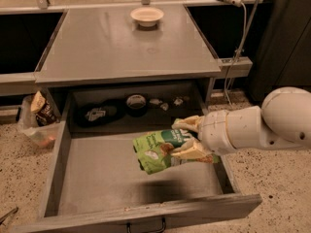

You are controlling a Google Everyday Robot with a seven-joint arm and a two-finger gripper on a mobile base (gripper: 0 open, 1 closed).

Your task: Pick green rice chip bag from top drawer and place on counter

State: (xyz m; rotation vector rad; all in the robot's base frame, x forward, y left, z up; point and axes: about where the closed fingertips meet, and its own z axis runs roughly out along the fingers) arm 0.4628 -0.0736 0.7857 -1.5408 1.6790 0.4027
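Observation:
My gripper (187,139) is shut on the green rice chip bag (154,151) and holds it in the air above the right half of the open top drawer (97,174). The bag is bright green and glossy, crumpled, tilted, with its free end pointing left. Its shadow lies on the drawer floor below. My white arm (252,127) comes in from the right, over the drawer's right wall. The grey metal counter (112,47) lies behind and above the drawer.
A white bowl (146,16) stands at the back of the counter. Small dark and pale objects (136,103) lie in the back of the drawer. A clear bag with a brown-and-yellow snack bag (39,111) sits on the speckled floor at left. A cable (240,28) hangs at right.

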